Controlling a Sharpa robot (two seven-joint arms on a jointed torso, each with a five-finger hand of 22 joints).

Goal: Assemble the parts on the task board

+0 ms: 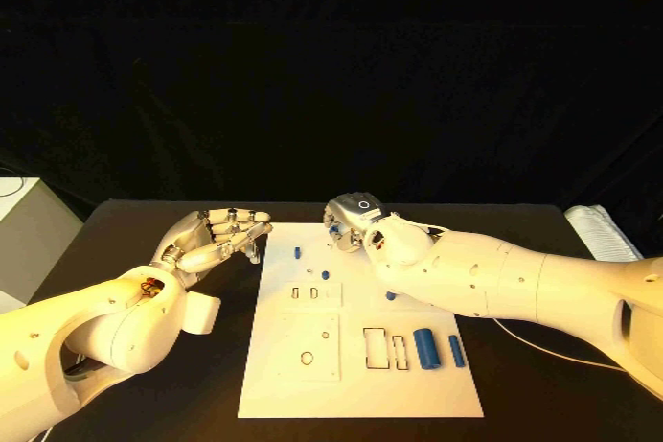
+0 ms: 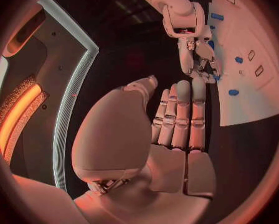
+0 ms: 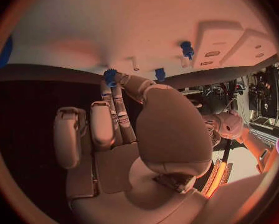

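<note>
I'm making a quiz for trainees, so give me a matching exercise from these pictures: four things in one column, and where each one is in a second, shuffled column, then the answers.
Things:
1. left hand
2. right hand
3. two blue cylinders
4. task board

Places:
A. lying on the board's near right part
B. at the board's far edge
C. middle of the black table
D. over the table, left of the board

Pairs: 1-D, 2-B, 3-A, 4-C

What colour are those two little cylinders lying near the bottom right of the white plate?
Blue. The two cylinders lie side by side on the task board, clearest in the head view.
</note>
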